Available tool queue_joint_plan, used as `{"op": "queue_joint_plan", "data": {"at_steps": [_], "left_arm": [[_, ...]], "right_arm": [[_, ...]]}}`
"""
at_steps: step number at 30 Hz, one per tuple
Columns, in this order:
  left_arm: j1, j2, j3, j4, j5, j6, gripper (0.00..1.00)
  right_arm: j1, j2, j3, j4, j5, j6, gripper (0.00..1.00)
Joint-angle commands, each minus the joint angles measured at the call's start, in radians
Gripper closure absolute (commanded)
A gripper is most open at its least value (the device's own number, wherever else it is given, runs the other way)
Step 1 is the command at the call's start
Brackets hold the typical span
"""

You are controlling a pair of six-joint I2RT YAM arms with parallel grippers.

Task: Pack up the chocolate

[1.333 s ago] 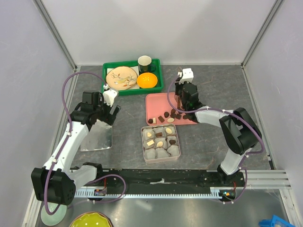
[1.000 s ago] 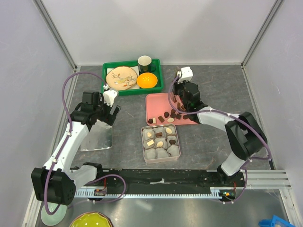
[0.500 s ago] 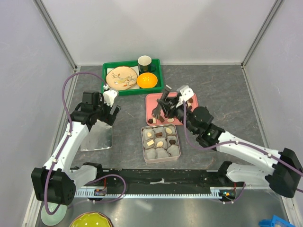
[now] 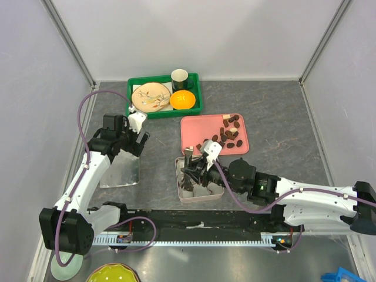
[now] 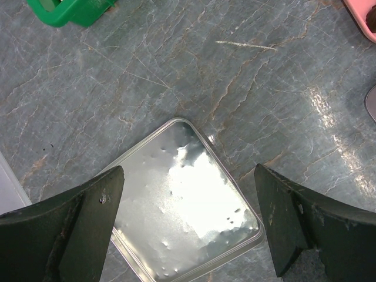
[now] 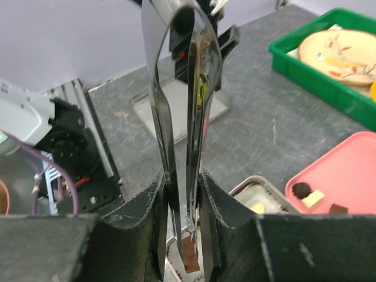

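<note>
A: Big stuff first. Grey table [image 4: 264,100]. The right arm [image 4: 317,198] is stretched across it from the right, and the left arm [image 4: 88,170] is bent up on the left side.
B: Trays?
A: Green tray [image 4: 165,114] at the far side, with a plate [image 4: 150,96], orange bowl [image 4: 183,100] and black cup [image 4: 180,77] in it. Pink tray [image 4: 197,128] just beside its near right corner. Open tin [image 4: 200,200] just in front of the pink tray, with grey paper cups [image 4: 214,187] inside. Flat shiny lid [image 5: 194,217] lies well left of the tin.
B: Left tool?
A: Left tool [image 5: 189,170] hangs over the lid, fingers spread wide.
B: Right tool?
A: Right tool [image 6: 182,176] is over the tin's left part, pressed together on metal tongs [image 6: 205,59]. The tong tips are unclear from above, but in the wrist view they hold a brown piece of chocolate.
B: Chocolate?
A: Chocolate [image 4: 230,134] is mostly scattered over the near and right parts of the pink tray, dark brown with a couple pale. At least one cream piece sits in the tin, seen from the right wrist.
</note>
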Motion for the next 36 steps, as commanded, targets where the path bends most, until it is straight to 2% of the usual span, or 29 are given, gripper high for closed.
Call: {"op": "queue_joint_plan", "data": {"at_steps": [1, 12, 36], "left_arm": [[0.002, -0.021, 0.012, 0.012, -0.014, 0.007, 0.01], [0.002, -0.027, 0.024, 0.001, -0.017, 0.017, 0.01], [0.002, -0.042, 0.004, 0.005, -0.014, 0.03, 0.01]], "right_arm": [[0.031, 0.007, -0.035, 0.039, 0.033, 0.041, 0.87], [0.037, 0.087, -0.054, 0.143, 0.056, 0.03, 0.87], [0.037, 0.13, -0.108, 0.281, 0.078, 0.035, 0.86]]}}
